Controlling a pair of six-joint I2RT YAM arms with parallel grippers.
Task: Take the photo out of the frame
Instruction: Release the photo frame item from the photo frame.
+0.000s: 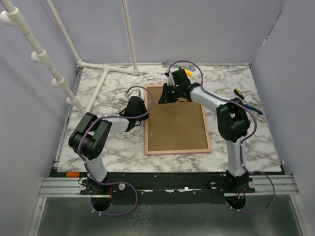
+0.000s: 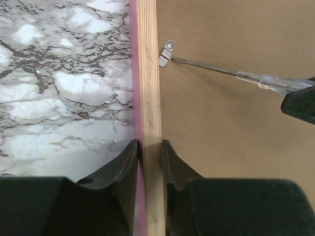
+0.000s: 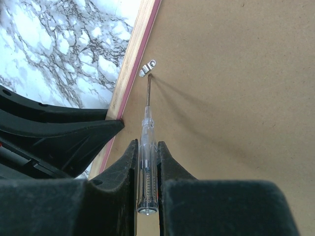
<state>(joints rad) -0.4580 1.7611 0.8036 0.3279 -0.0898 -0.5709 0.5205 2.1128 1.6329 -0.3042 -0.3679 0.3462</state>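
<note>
Status: left fingers [image 2: 124,172] nearly closed, pinching the frame [image 2: 147,98] by its side rail, flat on the tabletop [image 2: 59,73]. The right fingers [image 3: 122,172] clamp a clear-handled screwdriver [image 3: 148,142], tip just ahead of them at the metal turn clip [image 3: 147,68]. I can't see the photo, presumably under the brown back [image 3: 236,98]. Plan: nudge clip sideways off the board, light pressure, left hold firm.

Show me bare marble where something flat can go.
Free: marble right of the frame, and the near strip before it. Crowded: white pipes far left, left gripper and right gripper at the frame's far-left corner, a yellow-handled screwdriver far right.
</note>
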